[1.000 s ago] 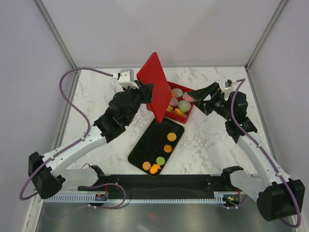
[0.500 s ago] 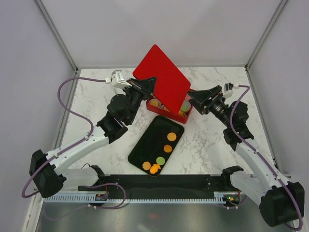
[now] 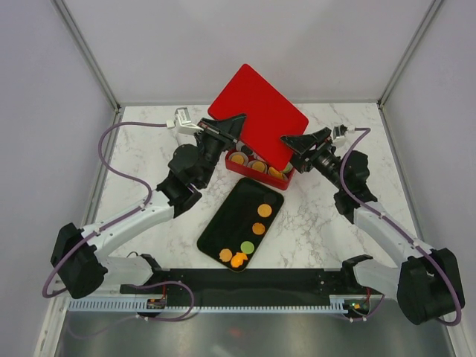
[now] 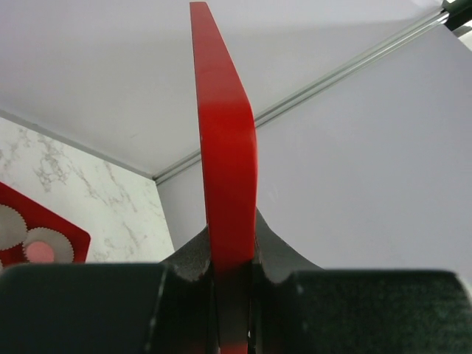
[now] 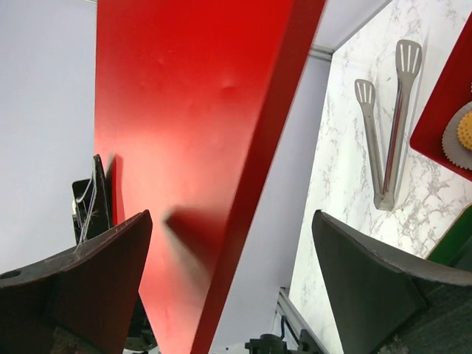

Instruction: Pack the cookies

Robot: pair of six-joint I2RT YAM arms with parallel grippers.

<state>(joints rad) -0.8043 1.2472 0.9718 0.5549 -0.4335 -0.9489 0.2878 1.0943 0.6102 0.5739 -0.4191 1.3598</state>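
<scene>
Lately swung from edge-on to slanting over red box (image 3: 260,177) of cookies (image 3: 238,158): red lid (image 3: 260,111), clamped by left end effector (image 3: 235,126), right end effector (image 3: 292,151) wide at 3 o'clock; closing likely next.

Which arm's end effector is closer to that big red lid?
Left. The left end effector grips the red lid by one edge; the right end effector hangs open beside another edge, not gripping.

Cookies (image 3: 260,210) on tray (image 3: 222,229), before box (image 3: 291,178) under lid (image 3: 260,111).
</scene>
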